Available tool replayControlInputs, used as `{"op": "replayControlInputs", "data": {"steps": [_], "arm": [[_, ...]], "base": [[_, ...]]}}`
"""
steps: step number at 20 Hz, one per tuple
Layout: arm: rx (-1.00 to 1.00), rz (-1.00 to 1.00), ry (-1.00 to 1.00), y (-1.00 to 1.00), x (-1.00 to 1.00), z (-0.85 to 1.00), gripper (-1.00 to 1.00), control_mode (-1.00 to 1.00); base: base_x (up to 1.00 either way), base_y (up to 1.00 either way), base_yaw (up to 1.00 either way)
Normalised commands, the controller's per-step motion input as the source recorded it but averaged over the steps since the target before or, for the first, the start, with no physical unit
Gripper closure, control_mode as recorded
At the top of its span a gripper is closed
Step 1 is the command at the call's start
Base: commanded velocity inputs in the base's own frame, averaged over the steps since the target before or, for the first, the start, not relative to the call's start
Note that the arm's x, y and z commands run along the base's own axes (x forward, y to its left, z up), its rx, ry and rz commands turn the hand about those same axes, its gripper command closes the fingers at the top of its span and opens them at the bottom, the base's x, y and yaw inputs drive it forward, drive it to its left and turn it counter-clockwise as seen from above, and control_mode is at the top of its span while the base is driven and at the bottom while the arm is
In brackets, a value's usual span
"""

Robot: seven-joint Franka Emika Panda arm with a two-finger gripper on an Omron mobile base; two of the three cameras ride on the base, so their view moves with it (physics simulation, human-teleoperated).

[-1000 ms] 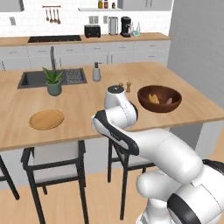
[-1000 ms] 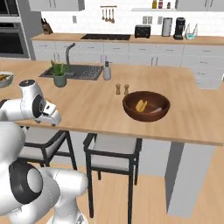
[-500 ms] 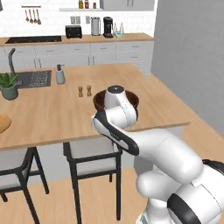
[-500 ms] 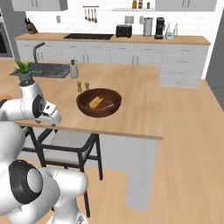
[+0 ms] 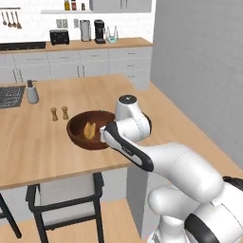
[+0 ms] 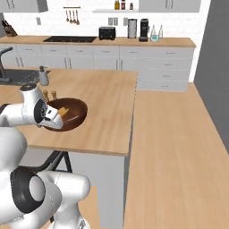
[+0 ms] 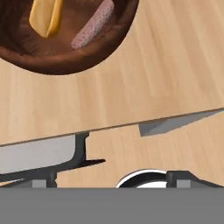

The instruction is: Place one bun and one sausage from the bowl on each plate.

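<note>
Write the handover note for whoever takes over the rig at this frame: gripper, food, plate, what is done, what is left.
Gripper: the hand camera looks down over the counter edge; the fingertips can't be made out, so open or shut cannot be told.
Bowl: sits on the counter near its front edge, right by the arm's wrist.
Food: a bun and a sausage lie in the bowl.
Salt and pepper shakers stand just behind the bowl.
Done: no food seen out of the bowl.
Left: get bun and sausage onto the plate.
</note>
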Motion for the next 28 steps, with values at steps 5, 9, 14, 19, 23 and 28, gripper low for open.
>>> {"op": "replayControlInputs", "data": {"steps": [5,9,14,19,23,28], "arm": [[0.0,0.0,0.0,0.0,0.0,0.0,-1.0,1.0],[0.01,-0.03,-0.09,-0.04,0.45,0.31,-1.0,-1.0],[0.19,-0.01,-0.03,-0.92,0.95,0.52,-1.0,-1.0],[0.1,0.03,0.01,-0.54,0.8,-0.47,-1.0,-1.0],[0.09,-0.03,0.0,0.01,0.61,-0.71,-1.0,-1.0],[0.07,-0.06,0.0,0.37,0.53,-0.56,-1.0,-1.0]], "base": [[0.37,0.98,-0.08],[0.27,0.26,-0.06],[0.0,0.0,0.0],[0.0,0.0,0.0],[0.0,0.0,0.0],[0.0,0.0,0.0]]}}
